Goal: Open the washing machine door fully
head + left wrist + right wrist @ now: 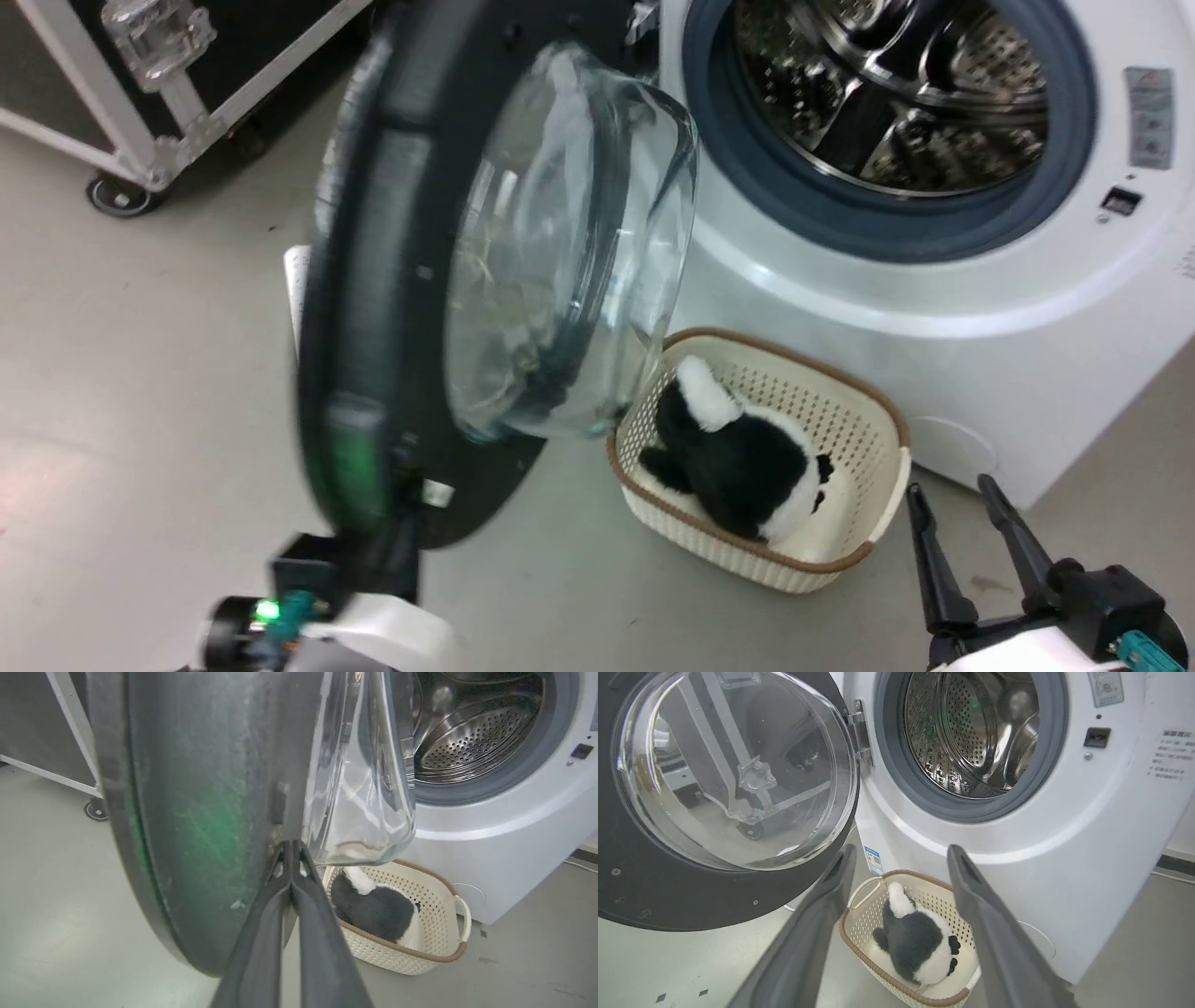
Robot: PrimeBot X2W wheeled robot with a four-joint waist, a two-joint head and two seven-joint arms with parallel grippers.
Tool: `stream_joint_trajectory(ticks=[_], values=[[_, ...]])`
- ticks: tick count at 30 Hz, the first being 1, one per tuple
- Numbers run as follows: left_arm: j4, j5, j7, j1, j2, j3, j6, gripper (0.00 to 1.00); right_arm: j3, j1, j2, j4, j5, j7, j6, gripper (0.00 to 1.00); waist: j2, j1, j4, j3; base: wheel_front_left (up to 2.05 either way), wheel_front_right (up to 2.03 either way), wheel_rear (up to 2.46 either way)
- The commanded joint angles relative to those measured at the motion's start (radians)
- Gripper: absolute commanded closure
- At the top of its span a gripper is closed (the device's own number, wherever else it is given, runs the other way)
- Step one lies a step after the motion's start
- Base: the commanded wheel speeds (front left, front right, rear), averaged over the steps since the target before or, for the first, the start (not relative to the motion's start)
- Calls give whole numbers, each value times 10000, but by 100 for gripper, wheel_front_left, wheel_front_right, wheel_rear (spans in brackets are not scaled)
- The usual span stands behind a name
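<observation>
While the washing machine door (pixel 373 280), a glossy black ring around a bulging clear glass bowl, stands swung out left of the drum (pixel 887 84), the left gripper (pixel 292 845) is pressed together, tips seemingly touching its edge; the right gripper (pixel 949 487) hangs spread

The pale grey floor (pixel 140 373) (a few small dark marks on it) bore a white washer (pixel 1027 373), a cream basket (pixel 885 467) just before the washer, and a black case (pixel 37 75) on casters, well apart at the left.
</observation>
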Motion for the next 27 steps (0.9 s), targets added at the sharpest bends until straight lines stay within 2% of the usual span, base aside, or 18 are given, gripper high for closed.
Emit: stream_joint_trajectory(ticks=[1, 9, 16, 22, 27], values=[[39, -48, -39, -171, 56, 72, 52, 100, 3, -22, 32, 19, -57, -41, 8, 0, 0, 0, 87, 166, 0, 0, 0], [721, -761, 13, -980, 1054, 1529, 55, 100, -21, -329, 32, -176, -460, 201, 8, 0, 0, 0, -239, 1037, 0, 0, 0], [1899, -1603, 186, -1759, 2118, 3005, 39, 100, -183, -529, 26, -562, -772, 469, 8, 0, 0, 0, -715, 1759, 0, 0, 0], [3244, -2166, 61, -2721, 2965, 3698, -434, 100, -216, -666, -98, -889, -899, 677, 8, 0, 0, 0, -1014, 2319, 0, 0, 0], [4410, -2295, -78, -3512, 3317, 3712, -778, 100, -193, -800, -174, -1085, -947, 808, 8, 0, 0, 0, -1184, 2665, 0, 0, 0]])
